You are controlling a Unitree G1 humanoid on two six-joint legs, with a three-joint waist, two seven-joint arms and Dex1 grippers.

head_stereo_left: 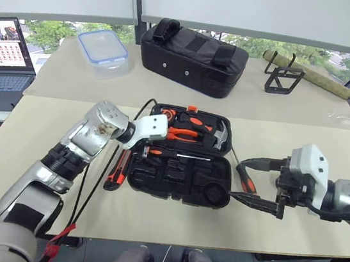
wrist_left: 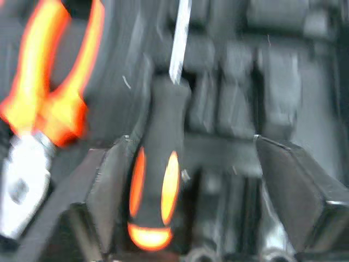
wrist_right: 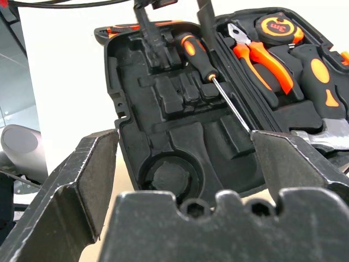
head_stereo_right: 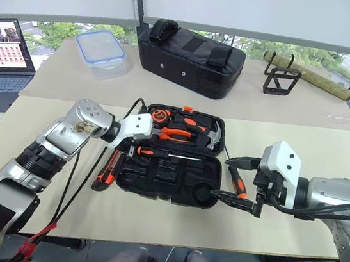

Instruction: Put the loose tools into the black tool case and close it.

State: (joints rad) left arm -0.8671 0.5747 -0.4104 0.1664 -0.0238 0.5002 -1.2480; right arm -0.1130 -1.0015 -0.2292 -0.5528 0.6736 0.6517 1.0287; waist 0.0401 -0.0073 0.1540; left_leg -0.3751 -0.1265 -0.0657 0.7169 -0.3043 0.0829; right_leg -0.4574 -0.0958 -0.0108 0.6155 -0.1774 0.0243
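The black tool case (head_stereo_left: 156,179) lies open on the table's middle, with pliers (head_stereo_left: 184,134), a hammer (head_stereo_left: 219,137) and a tape measure (head_stereo_left: 164,113) in its far half. A black-and-orange screwdriver (wrist_left: 155,158) rests in a slot of the near half. My left gripper (wrist_left: 191,142) hangs over its handle, open, with a gap beside the handle. An orange-and-black utility knife (head_stereo_left: 116,172) lies on the table left of the case. A second black-and-orange screwdriver (head_stereo_right: 238,181) lies right of the case, beneath my right gripper (wrist_right: 182,136), which is open and empty.
A black fabric bag (head_stereo_left: 194,56) stands behind the case, a clear lidded container (head_stereo_left: 105,51) to its left and a laptop (head_stereo_left: 1,56) at the far left. A black wire stand (head_stereo_left: 284,77) sits at the back right. Cables trail along my left arm.
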